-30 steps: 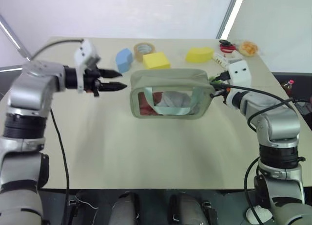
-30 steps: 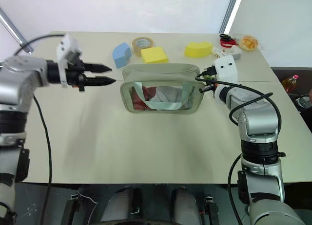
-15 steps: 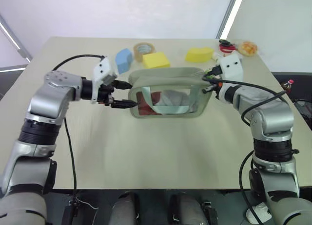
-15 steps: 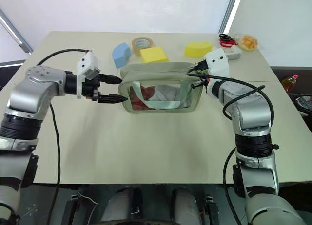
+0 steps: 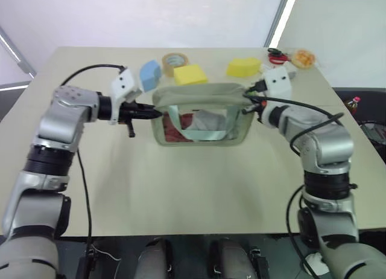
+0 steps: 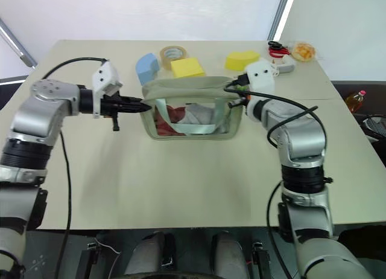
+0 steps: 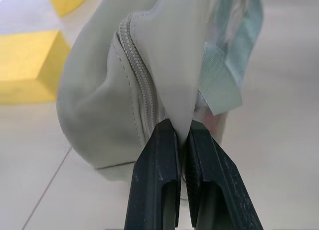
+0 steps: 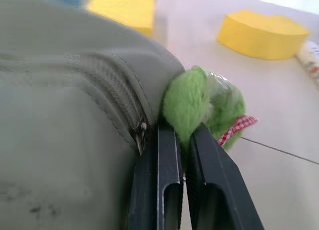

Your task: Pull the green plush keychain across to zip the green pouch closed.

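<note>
The green pouch [image 5: 199, 93] stands upright at mid-table, its clear front showing red and white contents and a mint strap. My left gripper [image 5: 157, 113] is shut on the fabric at the pouch's left end [image 7: 164, 80], beside the zipper seam. At the right end, my right gripper [image 8: 182, 133] is shut on the green plush keychain [image 8: 192, 103], a fuzzy lime lump with a red checked tag, right by the zipper's end. In the left eye view the right gripper [image 5: 248, 102] sits against the pouch's top right corner.
Behind the pouch lie a blue foam block [image 5: 151, 75], a tape roll [image 5: 175, 60] and two yellow foam blocks [image 5: 190, 74] [image 5: 243, 66]. Red scissors [image 5: 276, 52] and an orange item [image 5: 303, 58] sit at the far right corner. Bare table [image 5: 181, 188] lies in front.
The left gripper dropped to the pouch's left end and shut on its fabric. The right gripper moved left with the keychain, staying shut.
</note>
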Controlling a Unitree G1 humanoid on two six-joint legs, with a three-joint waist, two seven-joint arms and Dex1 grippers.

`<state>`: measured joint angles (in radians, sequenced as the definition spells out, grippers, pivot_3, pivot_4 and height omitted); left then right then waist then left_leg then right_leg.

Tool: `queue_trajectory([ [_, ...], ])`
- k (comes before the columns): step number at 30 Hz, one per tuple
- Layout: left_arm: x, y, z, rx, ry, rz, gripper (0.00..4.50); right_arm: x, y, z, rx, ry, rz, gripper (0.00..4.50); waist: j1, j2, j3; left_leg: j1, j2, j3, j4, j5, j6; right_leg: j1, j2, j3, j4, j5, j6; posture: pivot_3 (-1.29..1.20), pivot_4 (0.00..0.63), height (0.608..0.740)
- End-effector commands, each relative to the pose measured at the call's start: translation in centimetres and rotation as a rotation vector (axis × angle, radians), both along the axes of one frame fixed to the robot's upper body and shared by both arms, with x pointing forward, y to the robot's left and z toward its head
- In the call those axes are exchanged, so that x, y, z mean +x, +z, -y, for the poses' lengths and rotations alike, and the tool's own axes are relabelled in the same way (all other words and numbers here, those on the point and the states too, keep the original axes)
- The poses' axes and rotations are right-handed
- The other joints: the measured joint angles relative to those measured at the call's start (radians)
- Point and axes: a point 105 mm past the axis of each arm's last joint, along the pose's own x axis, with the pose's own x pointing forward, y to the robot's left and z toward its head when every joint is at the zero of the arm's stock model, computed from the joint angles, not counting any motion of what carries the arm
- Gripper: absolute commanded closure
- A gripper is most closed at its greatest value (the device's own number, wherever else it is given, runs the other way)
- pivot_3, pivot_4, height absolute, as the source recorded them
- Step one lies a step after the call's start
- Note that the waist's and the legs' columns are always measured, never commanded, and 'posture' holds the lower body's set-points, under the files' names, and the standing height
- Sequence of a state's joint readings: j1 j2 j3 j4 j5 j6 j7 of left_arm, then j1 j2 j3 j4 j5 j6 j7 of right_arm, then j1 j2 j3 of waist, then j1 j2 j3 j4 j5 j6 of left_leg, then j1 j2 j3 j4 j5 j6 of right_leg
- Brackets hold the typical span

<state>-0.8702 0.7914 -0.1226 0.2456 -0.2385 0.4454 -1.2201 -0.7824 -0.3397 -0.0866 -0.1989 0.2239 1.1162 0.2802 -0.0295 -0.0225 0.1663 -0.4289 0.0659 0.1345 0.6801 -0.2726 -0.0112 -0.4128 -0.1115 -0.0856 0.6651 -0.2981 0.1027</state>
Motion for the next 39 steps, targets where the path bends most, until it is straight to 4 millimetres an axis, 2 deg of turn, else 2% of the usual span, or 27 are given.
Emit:
queue_trajectory([
  [1,-0.6,1.9,-2.0,0.028,0.037,0.055,4.47,-0.7,2.6,-4.3,0.064,0.136,0.071,4.5,-0.004,0.0,0.0,0.0,0.0,0.0,0.0,0.0,0.0,0.0,0.0,0.0,0.0,0.0,0.0,0.0,0.15,0.74],
  [4,-1.1,1.9,-3.4,0.042,0.074,0.045,4.47,-1.0,2.8,-6.0,0.084,0.181,0.068,4.5,-0.004,0.0,0.0,-0.001,0.0,0.0,0.0,0.0,0.0,0.0,0.0,0.0,0.0,0.0,0.0,0.0,0.15,0.74],
  [6,-1.5,1.3,-4.3,0.052,0.099,0.027,4.47,-1.3,2.5,-6.5,0.089,0.196,0.059,4.5,-0.003,0.0,0.0,-0.001,0.0,0.0,0.0,0.0,0.0,0.001,0.0,0.0,0.0,0.0,0.0,0.0,0.15,0.74],
  [10,-2.0,0.6,-4.3,0.056,0.102,0.02,4.47,-1.4,1.5,-4.0,0.069,0.125,0.026,4.5,0.009,0.0,0.0,-0.001,0.0,-0.001,0.0,0.0,0.0,0.001,0.0,0.0,0.0,0.0,0.0,0.0,0.15,0.74],
  [14,-2.1,-0.1,-4.5,0.053,0.121,-0.001,4.47,-1.8,1.1,1.0,-0.01,-0.036,0.027,4.5,0.017,0.0,0.0,-0.001,0.0,-0.001,0.0,0.0,0.0,0.001,0.0,0.0,0.0,0.0,0.0,0.0,0.15,0.74],
  [20,-2.2,-0.5,-4.3,0.055,0.115,-0.022,4.47,-2.2,-0.2,4.1,-0.042,-0.183,0.032,4.5,0.012,0.001,0.0,0.001,0.0,0.0,0.0,0.0,0.0,0.001,0.0,0.0,0.0,0.0,0.0,0.0,0.15,0.74],
  [25,-1.8,-0.4,-3.6,0.058,0.099,-0.018,4.47,-2.0,-3.8,1.9,-0.06,-0.15,-0.022,4.5,0.016,0.001,-0.001,0.001,-0.001,0.0,0.0,0.0,0.0,0.003,-0.001,0.0,-0.001,0.0,0.0,0.0,0.15,0.74],
  [31,-1.8,-0.5,-3.3,0.064,0.084,-0.025,4.47,-0.8,-5.7,-1.7,-0.084,-0.052,-0.002,4.5,0.016,0.001,-0.001,0.001,-0.001,-0.001,0.0,0.0,0.0,0.003,-0.001,0.0,-0.001,0.0,0.0,0.0,0.15,0.74],
  [35,-1.9,-0.5,-3.2,0.063,0.087,-0.022,4.47,-1.1,-8.8,-3.1,-0.225,0.069,-0.028,4.5,0.017,0.001,-0.001,0.001,-0.001,-0.001,0.0,0.0,0.0,0.003,-0.001,0.0,-0.001,0.0,0.0,0.0,0.15,0.74],
  [39,-1.9,-0.5,-3.2,0.062,0.092,-0.019,4.47,-1.9,-12.0,-2.6,-0.554,0.212,0.016,4.5,0.015,0.0,-0.001,0.002,-0.001,-0.001,0.0,0.0,0.0,0.004,-0.001,0.0,-0.002,0.0,0.0,0.0,0.15,0.74],
])
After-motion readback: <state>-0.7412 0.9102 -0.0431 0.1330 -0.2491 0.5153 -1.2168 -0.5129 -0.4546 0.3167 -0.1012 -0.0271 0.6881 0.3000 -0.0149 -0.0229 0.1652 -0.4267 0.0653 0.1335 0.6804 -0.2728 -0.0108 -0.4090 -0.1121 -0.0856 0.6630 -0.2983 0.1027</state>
